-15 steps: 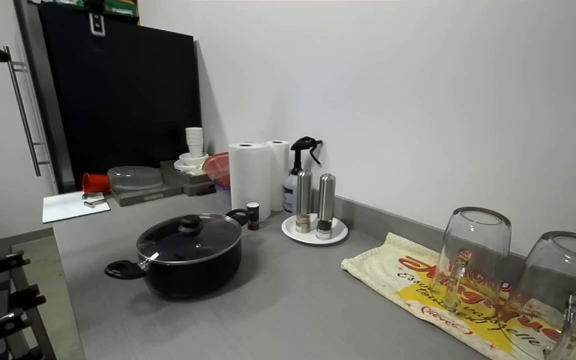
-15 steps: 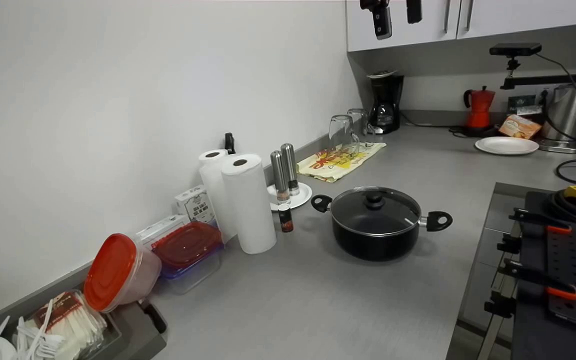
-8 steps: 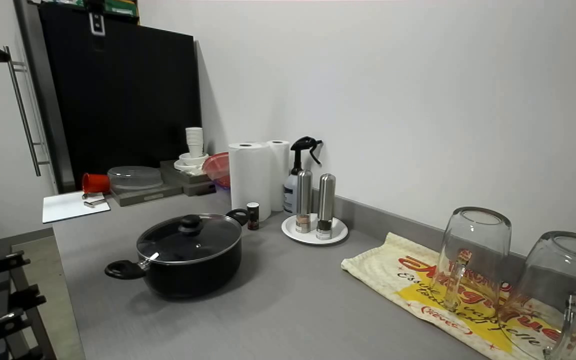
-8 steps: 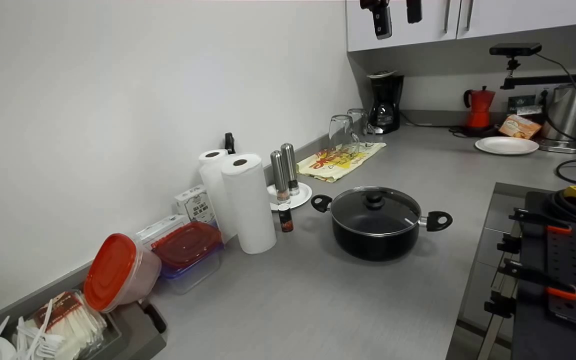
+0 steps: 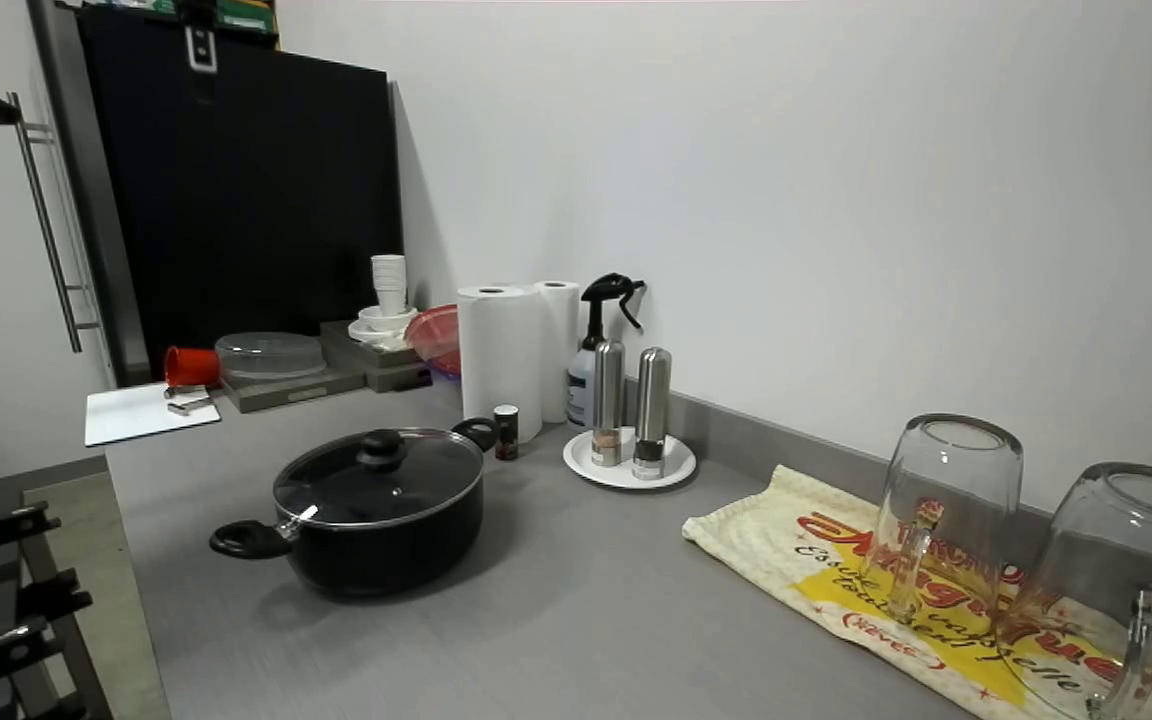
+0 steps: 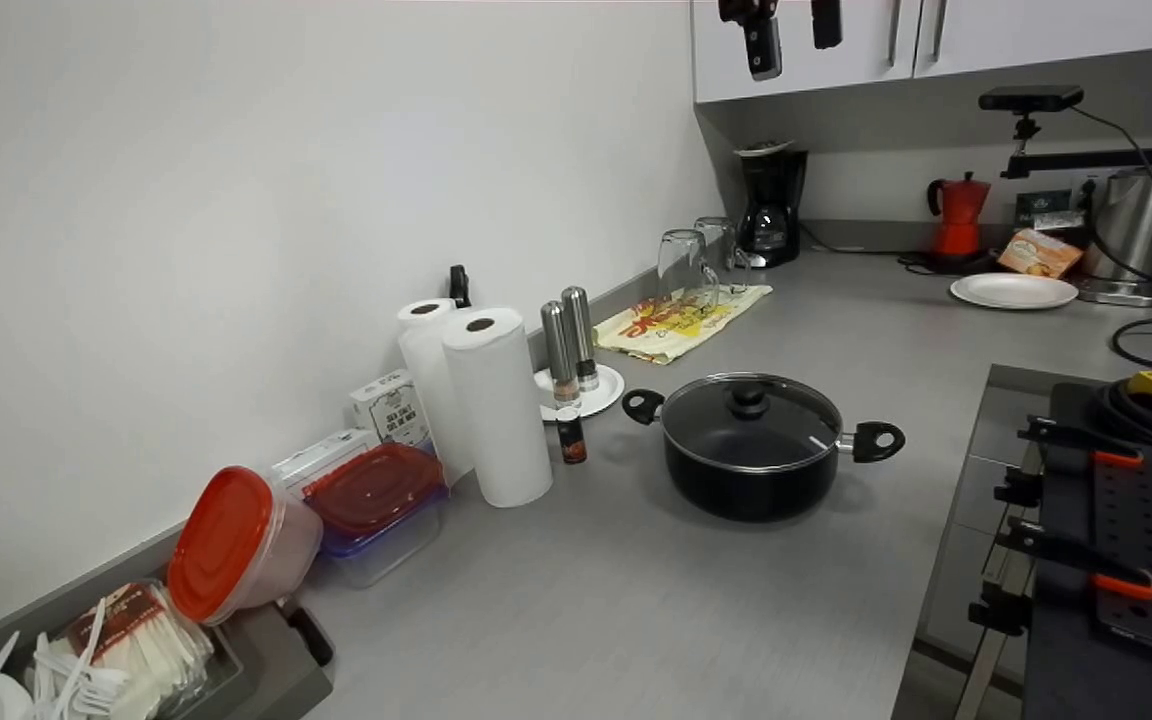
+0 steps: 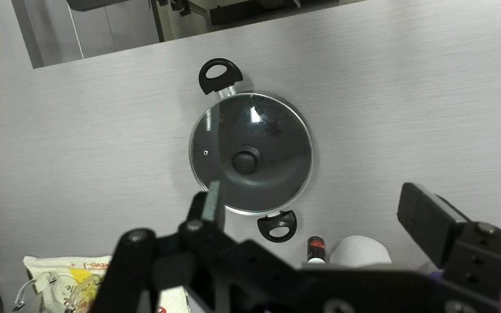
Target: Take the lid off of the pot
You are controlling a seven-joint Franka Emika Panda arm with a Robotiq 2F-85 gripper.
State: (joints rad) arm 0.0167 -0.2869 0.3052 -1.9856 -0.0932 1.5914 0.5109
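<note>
Glass, likely slippery and breakable, the domed lid (image 7: 257,134) sits on the black pot (image 6: 751,495). We'd pinch its centre knob (image 7: 245,162); our pincer (image 7: 312,193) hangs above, spread wide, holding nothing.

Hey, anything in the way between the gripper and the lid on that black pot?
Nothing visible. The open gripper hangs higher than the lid, and the wrist view shows the knob uncovered; only one gripper finger overlaps the lid there. The small dark bottle stands beside the pot, not over it.
</note>
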